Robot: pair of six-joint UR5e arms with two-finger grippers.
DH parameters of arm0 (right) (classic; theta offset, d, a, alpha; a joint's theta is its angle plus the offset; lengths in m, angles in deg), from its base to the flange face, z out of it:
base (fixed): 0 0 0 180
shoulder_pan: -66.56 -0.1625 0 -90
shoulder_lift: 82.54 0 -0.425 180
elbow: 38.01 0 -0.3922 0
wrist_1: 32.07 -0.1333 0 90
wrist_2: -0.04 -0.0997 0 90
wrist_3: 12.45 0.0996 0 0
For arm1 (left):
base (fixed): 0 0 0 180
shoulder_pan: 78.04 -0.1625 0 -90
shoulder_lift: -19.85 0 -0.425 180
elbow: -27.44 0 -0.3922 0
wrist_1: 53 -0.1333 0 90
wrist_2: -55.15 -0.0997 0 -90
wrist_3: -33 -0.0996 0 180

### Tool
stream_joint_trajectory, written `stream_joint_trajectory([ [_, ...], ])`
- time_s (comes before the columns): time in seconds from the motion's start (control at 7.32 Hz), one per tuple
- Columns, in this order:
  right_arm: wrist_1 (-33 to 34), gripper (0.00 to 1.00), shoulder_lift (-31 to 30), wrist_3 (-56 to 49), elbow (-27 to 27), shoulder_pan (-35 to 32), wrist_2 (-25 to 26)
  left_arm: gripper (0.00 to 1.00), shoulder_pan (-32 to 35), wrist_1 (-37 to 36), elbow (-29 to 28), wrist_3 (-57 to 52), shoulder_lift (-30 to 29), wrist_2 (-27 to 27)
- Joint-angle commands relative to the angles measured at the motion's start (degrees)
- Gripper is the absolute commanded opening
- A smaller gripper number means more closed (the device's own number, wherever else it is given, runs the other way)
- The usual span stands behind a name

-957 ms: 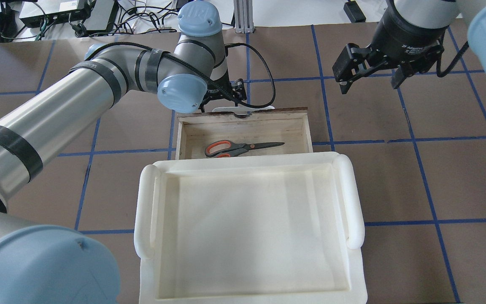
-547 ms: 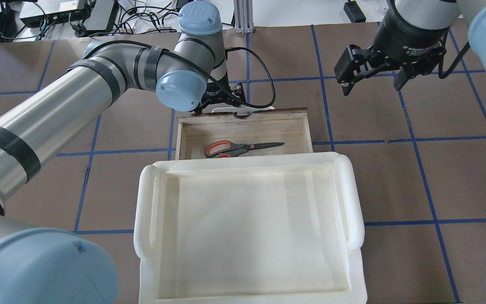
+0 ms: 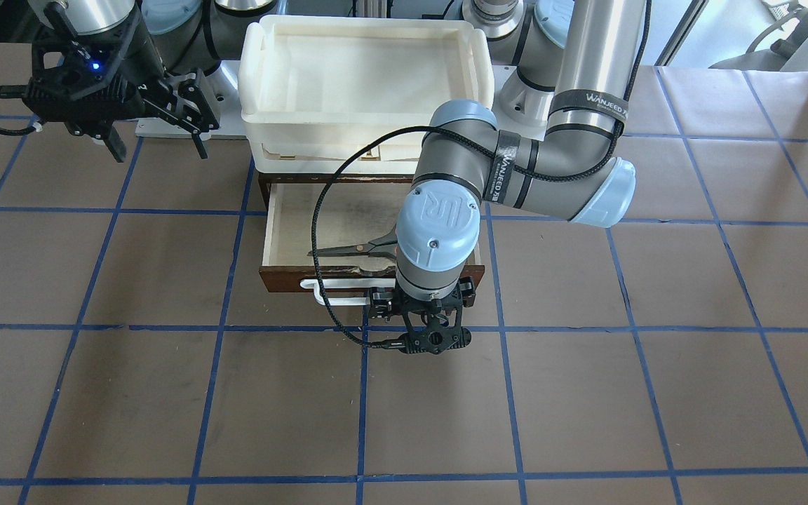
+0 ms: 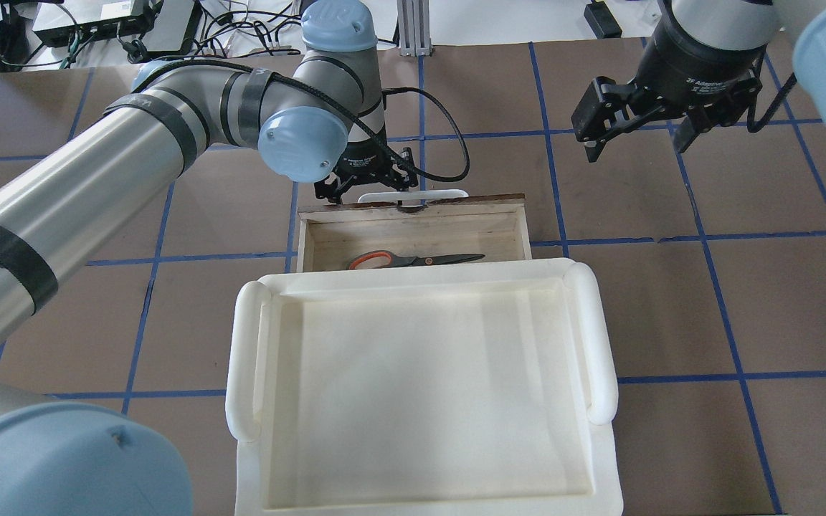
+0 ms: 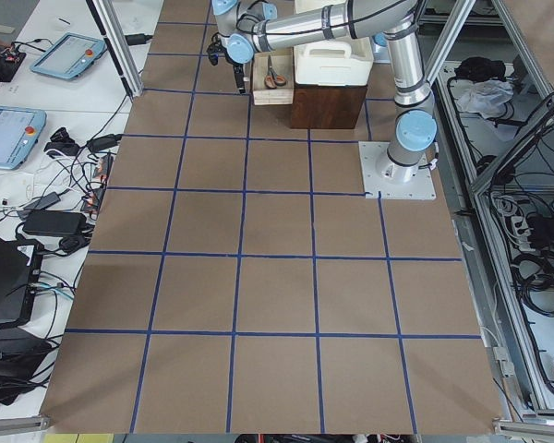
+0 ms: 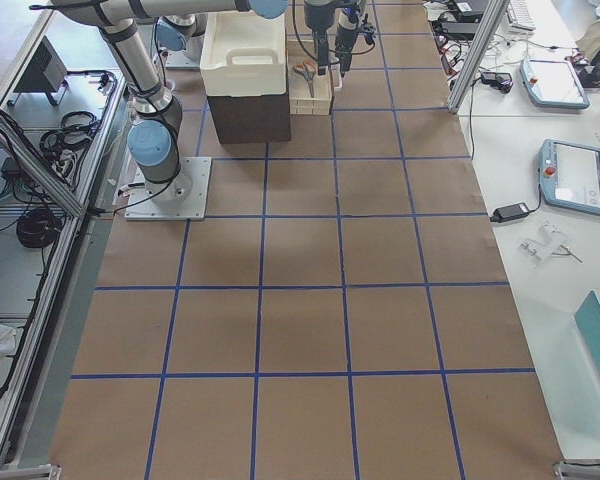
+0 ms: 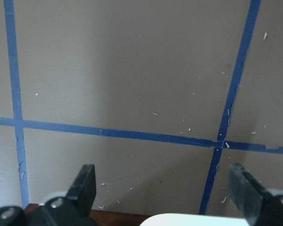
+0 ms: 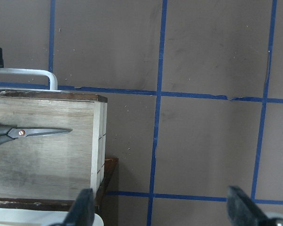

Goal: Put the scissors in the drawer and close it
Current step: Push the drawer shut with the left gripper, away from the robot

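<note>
The dark brown drawer (image 4: 413,209) is partly open under the cream trays, its pale interior showing. The scissors (image 4: 416,259) lie flat inside it, orange-lined handles to the left, half hidden by the tray edge; they also show in the front view (image 3: 356,248) and the right wrist view (image 8: 33,133). My left gripper (image 4: 366,188) is open and sits against the drawer front at its white bar handle (image 4: 413,193). In the left wrist view the fingers (image 7: 85,186) stand wide apart with the handle (image 7: 193,220) low between them. My right gripper (image 4: 635,132) is open and empty, up and to the right of the drawer.
A stack of cream-white plastic trays (image 4: 599,337) sits on top of the drawer cabinet and covers the drawer's rear part. Brown table surface with blue tape lines lies all around. Cables and electronics lie beyond the far table edge (image 4: 97,29).
The drawer has slid inward under the trays, hiding more of the scissors. My left gripper has moved with the drawer front toward the robot. The right gripper barely moved.
</note>
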Motion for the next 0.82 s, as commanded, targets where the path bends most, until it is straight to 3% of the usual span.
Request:
stream_joint_trajectory([
  [0.0, 0.0, 1.0, 0.0, -0.5, 0.0, 0.0, -0.1, 1.0, 0.0, 1.5, 0.0, 0.0, 0.7, 1.2],
  [0.68, -0.3, 1.0, 0.0, -0.5, 0.0, 0.0, -0.1, 1.0, 0.1, 6.3, 0.1, 0.1, 1.7, 1.4],
])
